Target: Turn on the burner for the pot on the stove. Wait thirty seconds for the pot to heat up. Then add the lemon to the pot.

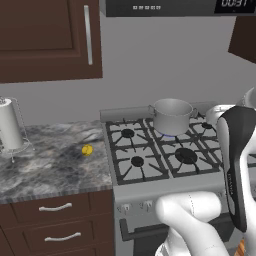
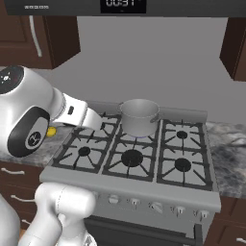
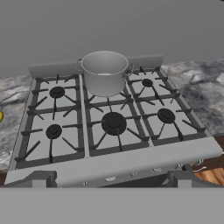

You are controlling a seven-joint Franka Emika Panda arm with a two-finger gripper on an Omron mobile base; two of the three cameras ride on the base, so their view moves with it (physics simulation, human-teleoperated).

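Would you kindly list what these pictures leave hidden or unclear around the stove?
- The burner under the pot: the pot hides it; just a blue glow in both base views.
- The lemon: cut off by the left edge in the hand view, partly behind the arm in the right base view.
- The knobs on the stove: too small to read their settings.
- The pot's inside: the rim hides its bottom.

A grey marbled countertop [image 1: 45, 160] is running along under dark brown wall cabinets [image 1: 45, 37], with a pale cylindrical canister in a wire stand [image 1: 10, 125] sitting on it at the far left. Two drawers with silver handles [image 1: 55, 207] are showing beneath, and a microwave's lit clock [image 2: 122, 4] is glowing overhead.
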